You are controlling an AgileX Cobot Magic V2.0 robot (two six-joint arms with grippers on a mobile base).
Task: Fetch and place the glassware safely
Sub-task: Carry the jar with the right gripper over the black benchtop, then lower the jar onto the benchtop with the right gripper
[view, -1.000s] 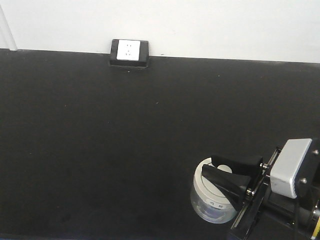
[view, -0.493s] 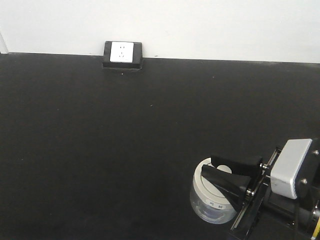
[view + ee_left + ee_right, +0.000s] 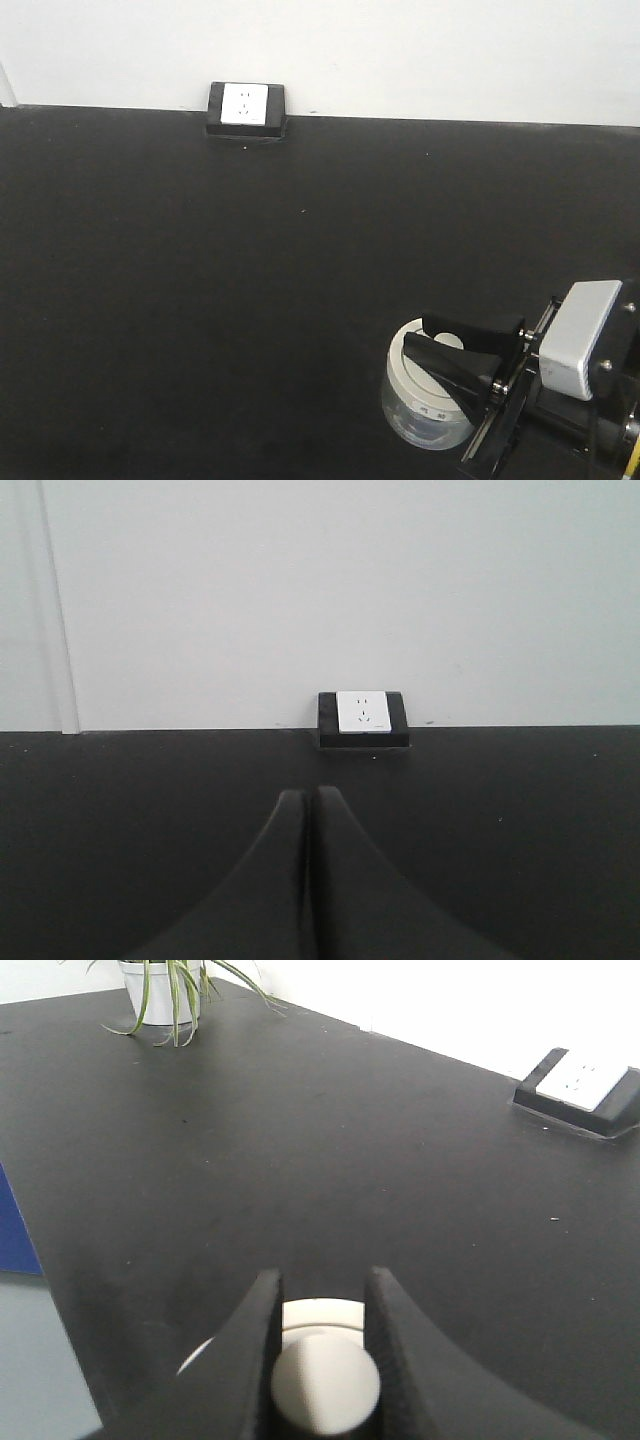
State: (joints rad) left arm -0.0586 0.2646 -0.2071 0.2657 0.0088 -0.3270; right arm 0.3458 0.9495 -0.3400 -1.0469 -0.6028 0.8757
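**Table** point(image 3: 200, 300): black; lies beneath both my pairs of jaws and runs out ahead of them.

**Right gripper** point(image 3: 322, 1300): jaws closed in from either side on the knob, pinching it.

**Left gripper** point(image 3: 307, 810): jaws pressed together with nothing between them. Ahead of them there is only table and a wall socket point(image 3: 362, 712). The jar is not in this view, so I judge my right arm the nearer one, and the one carrying.

**Jar** point(image 3: 412, 428): squat, clear and upright, its axis vertical, directly below my right jaws. I cannot tell whether its base touches the table.

**Lid** point(image 3: 410, 375): round, cream-white, seated on the jar just under my right jaw tips.

**Knob** point(image 3: 325, 1388): at the lid's centre, between my right jaws and touching both.

**Note**: the jar's whole weight sits straight below the pinch. As I judge it, the coming move depends on keeping that axis vertical.
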